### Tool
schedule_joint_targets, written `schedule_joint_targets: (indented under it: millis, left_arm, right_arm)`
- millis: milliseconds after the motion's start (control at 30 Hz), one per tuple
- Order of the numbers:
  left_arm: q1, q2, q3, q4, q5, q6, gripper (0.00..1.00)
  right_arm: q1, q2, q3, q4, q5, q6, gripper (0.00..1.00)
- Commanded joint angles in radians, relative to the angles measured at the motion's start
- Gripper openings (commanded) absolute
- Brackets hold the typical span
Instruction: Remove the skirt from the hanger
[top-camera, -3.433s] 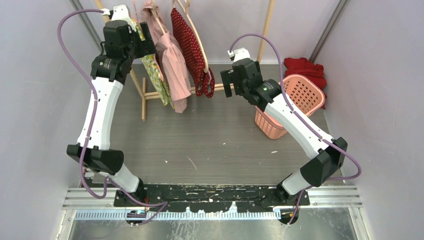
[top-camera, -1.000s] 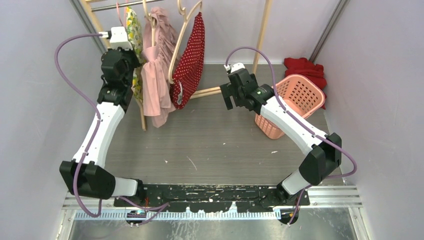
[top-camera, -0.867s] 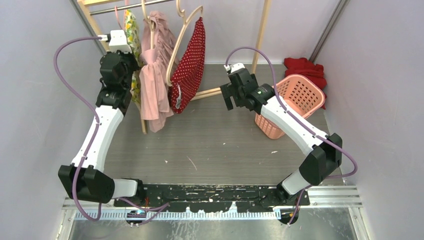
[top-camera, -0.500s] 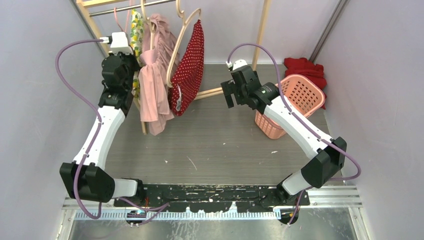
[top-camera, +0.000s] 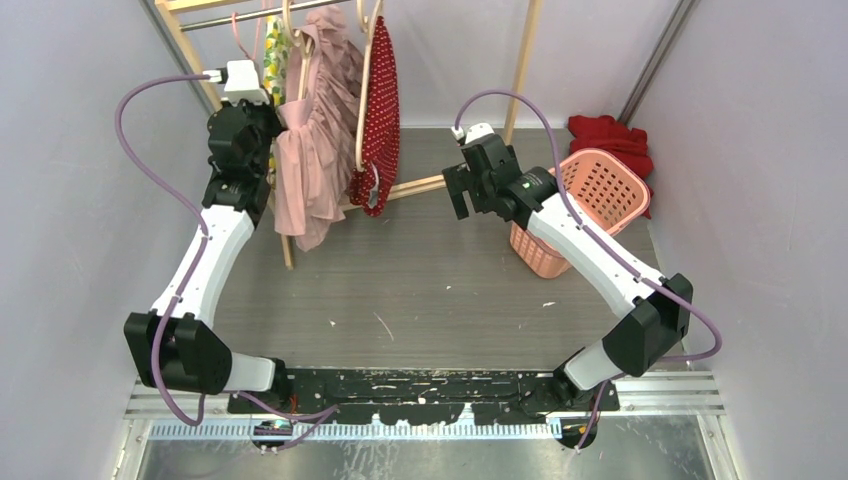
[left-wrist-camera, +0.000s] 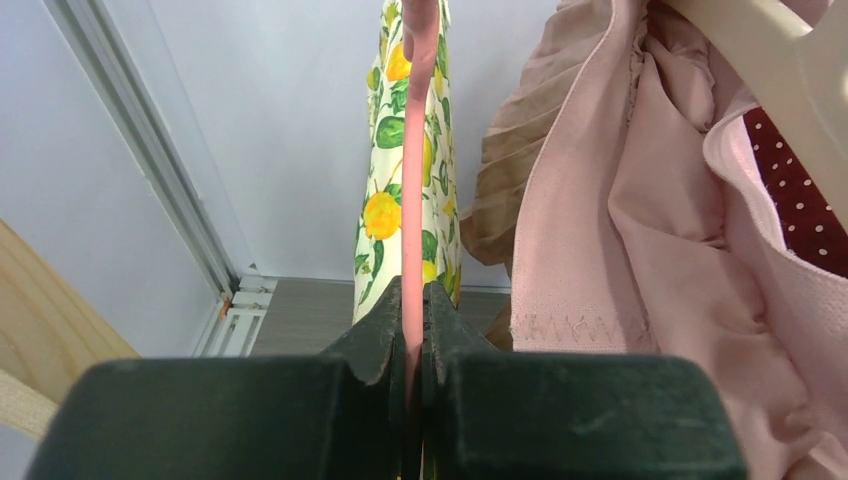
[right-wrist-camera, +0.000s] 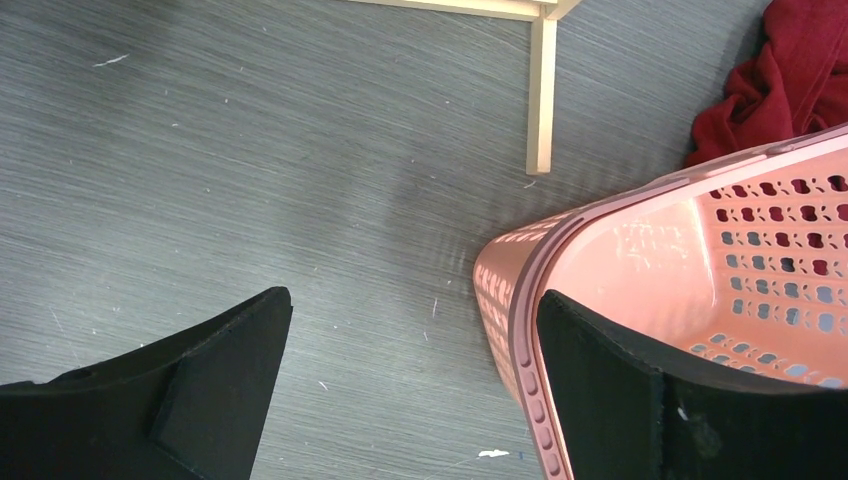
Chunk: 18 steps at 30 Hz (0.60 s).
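Observation:
A lemon-print skirt (top-camera: 270, 52) (left-wrist-camera: 400, 190) hangs at the left end of the rack on a thin pink hanger (left-wrist-camera: 413, 140). My left gripper (top-camera: 266, 108) (left-wrist-camera: 413, 305) is shut on the pink hanger's lower bar, and the skirt hangs just beyond the fingertips. My right gripper (top-camera: 455, 190) (right-wrist-camera: 410, 320) stands wide open above the floor, holding nothing, well right of the rack's clothes and beside the basket.
A pink ruffled garment (top-camera: 315, 150) (left-wrist-camera: 620, 220) and a red polka-dot garment (top-camera: 382, 110) on a wooden hanger (top-camera: 362, 90) hang right of the skirt. A wooden rack post (top-camera: 530, 50), a pink basket (top-camera: 600, 190) (right-wrist-camera: 700, 260) and a red cloth (top-camera: 610, 135) stand at the right.
The left arm has shifted slightly right, now gripping the hanger. The hanging clothes have swung, and the red polka-dot garment now hangs edge-on. The right gripper has barely moved.

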Motion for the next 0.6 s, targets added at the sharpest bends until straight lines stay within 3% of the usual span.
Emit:
schedule_joint_targets:
  millis: [0, 567]
  left_arm:
    - [0.002, -0.069, 0.039, 0.124, 0.004, 0.002, 0.00]
    - [0.002, -0.152, 0.013, 0.151, -0.004, 0.029, 0.00]
  right_arm:
    - [0.005, 0.006, -0.004, 0.035, -0.013, 0.006, 0.97]
    - [0.006, 0.045, -0.035, 0.049, -0.036, 0.011, 0.97]
